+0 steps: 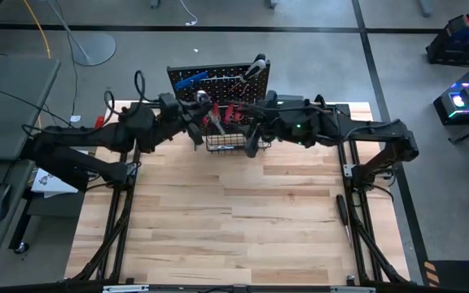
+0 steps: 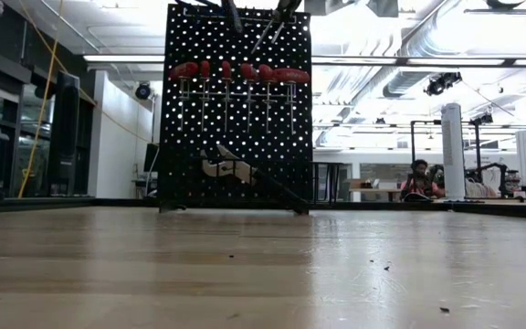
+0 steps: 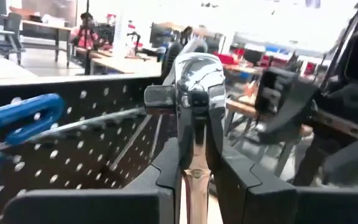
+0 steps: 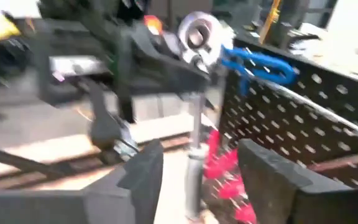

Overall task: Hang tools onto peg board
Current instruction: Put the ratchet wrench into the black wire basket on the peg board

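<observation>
I am working at the far edge of the table [image 1: 234, 220], where the peg board [image 1: 218, 80] is standing upright so that its holes and hooks face my arms. From above I am seeing both arms reaching in toward it from either side, meeting over the black wire basket [image 1: 236, 144] at its base.

Across the board, a row of red-handled screwdrivers [image 2: 237, 71] is hanging by their handles, shafts pointing down, which keeps them tidy and leaves the lower holes free. A blue T-handle key [image 1: 190, 79] is sitting high on the board, near its left end as seen from above.

The tool in play is the chrome ratchet [image 3: 194, 78]. My left gripper [image 3: 199, 167] is clamping its shaft between both fingers, head uppermost, just in front of the board; I am holding it upright, I judge, so the head can be offered to a hook. In the right wrist view the same ratchet is standing vertically, its round head beside the blue key.

My right gripper [image 4: 199, 171] is sitting with its jaws spread apart on either side of the ratchet's shaft, not pinching it. I take this as a handover: the left claw carries the weight while the right lets go.
</observation>
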You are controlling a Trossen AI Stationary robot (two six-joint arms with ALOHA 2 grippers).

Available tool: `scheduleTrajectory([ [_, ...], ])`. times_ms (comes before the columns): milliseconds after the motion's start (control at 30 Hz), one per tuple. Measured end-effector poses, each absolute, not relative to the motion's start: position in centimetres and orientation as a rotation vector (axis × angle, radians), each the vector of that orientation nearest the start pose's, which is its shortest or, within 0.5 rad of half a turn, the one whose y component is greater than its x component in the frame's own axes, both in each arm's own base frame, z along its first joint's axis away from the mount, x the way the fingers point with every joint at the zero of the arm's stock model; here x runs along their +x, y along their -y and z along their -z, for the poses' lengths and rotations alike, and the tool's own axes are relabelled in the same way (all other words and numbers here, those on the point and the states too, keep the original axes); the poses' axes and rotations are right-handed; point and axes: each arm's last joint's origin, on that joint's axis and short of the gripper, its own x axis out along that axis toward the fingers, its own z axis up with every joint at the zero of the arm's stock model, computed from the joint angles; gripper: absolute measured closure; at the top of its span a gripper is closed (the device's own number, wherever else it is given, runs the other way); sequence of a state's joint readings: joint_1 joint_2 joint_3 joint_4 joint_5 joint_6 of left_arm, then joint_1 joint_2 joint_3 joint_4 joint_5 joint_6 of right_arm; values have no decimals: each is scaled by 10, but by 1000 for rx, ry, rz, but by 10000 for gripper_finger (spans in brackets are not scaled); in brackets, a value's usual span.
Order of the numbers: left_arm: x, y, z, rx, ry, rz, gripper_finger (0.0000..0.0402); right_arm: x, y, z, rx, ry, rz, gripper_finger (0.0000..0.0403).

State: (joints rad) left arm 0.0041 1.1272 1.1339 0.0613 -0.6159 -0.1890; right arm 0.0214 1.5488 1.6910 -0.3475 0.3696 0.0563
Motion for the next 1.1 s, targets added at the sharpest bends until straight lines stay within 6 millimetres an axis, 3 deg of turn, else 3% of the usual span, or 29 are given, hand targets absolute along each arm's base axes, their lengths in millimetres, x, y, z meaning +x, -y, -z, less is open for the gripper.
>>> scheduleTrajectory([
  [200, 236, -40, -413, -215, 158, -718, 351, 322, 5, -459, -42, -246, 465, 182],
  [333, 252, -51, -414, -201, 88, -721, 351, 311, 6, -461, -27, -299, 525, 180],
  [500, 273, -55, -446, -167, 8, -672, 351, 298, 7, -460, 1, -343, 575, 179],
  [600, 283, -56, -456, -141, -72, -672, 351, 296, 8, -459, -1, -363, 581, 179],
  [867, 295, -55, -466, -196, -54, -610, 351, 296, 8, -457, -7, -376, 581, 178],
  [1100, 301, -62, -458, -66, -107, -836, 351, 295, 9, -455, -16, -391, 601, 178],
])
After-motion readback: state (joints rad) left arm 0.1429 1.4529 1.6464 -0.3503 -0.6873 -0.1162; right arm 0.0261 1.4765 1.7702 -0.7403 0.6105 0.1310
